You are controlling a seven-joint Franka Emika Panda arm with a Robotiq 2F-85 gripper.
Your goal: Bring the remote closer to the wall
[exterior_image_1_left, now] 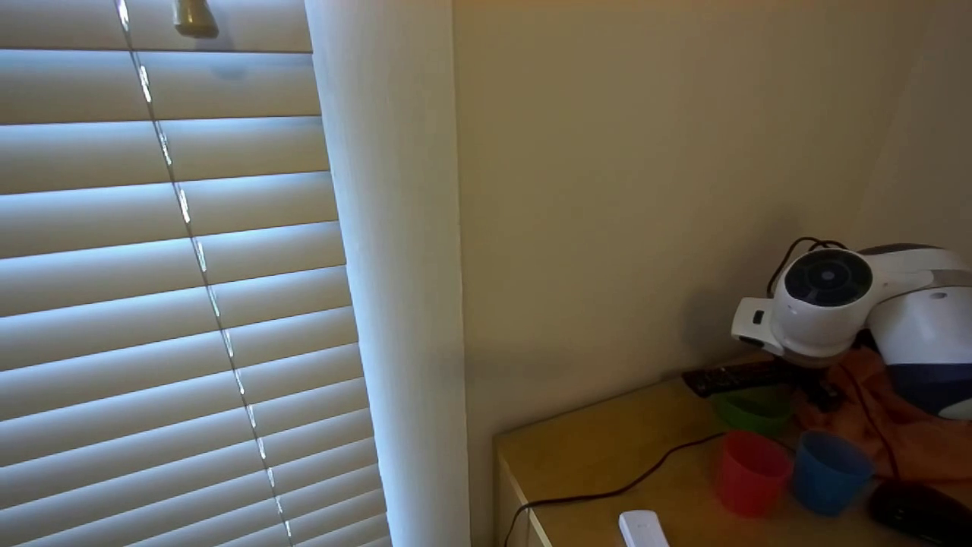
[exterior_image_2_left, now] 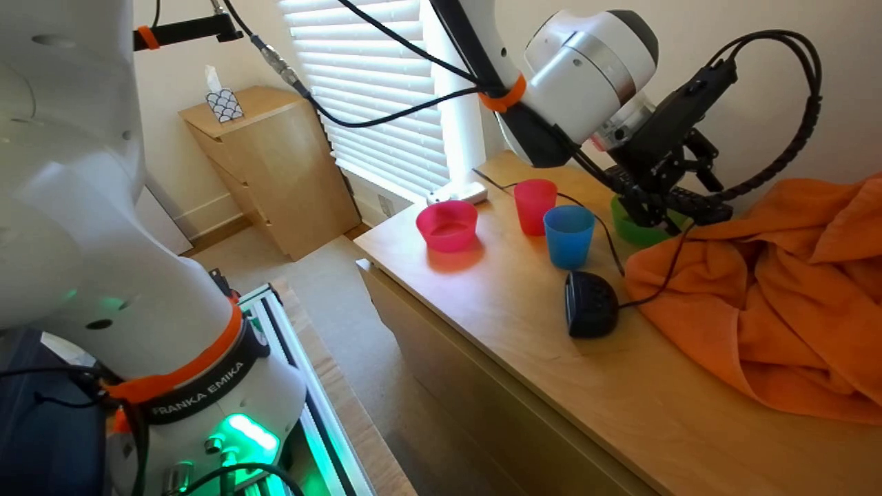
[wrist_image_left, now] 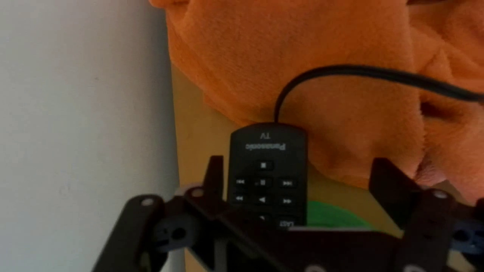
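Observation:
The black remote [wrist_image_left: 268, 155] lies lengthwise between my gripper's fingers in the wrist view. In an exterior view the remote [exterior_image_1_left: 725, 377] lies over the green bowl [exterior_image_1_left: 752, 414], its far end close to the wall [exterior_image_1_left: 592, 228]. The wall [wrist_image_left: 75, 113] fills the left of the wrist view. My gripper [wrist_image_left: 298, 175] is open. Its left finger is close beside the remote's wall-side edge, and its right finger stands well apart from the other edge. The remote's lower part is hidden behind the gripper. The gripper [exterior_image_2_left: 689, 200] also shows above the bowl.
An orange towel [exterior_image_2_left: 772, 296] lies beside the remote. A red cup [exterior_image_2_left: 535, 207], a blue cup [exterior_image_2_left: 568, 238], a pink bowl [exterior_image_2_left: 446, 226], a black clock-like device [exterior_image_2_left: 591, 303] and a white object [exterior_image_1_left: 643, 529] stand on the dresser. A black cord [wrist_image_left: 340, 70] runs over the towel.

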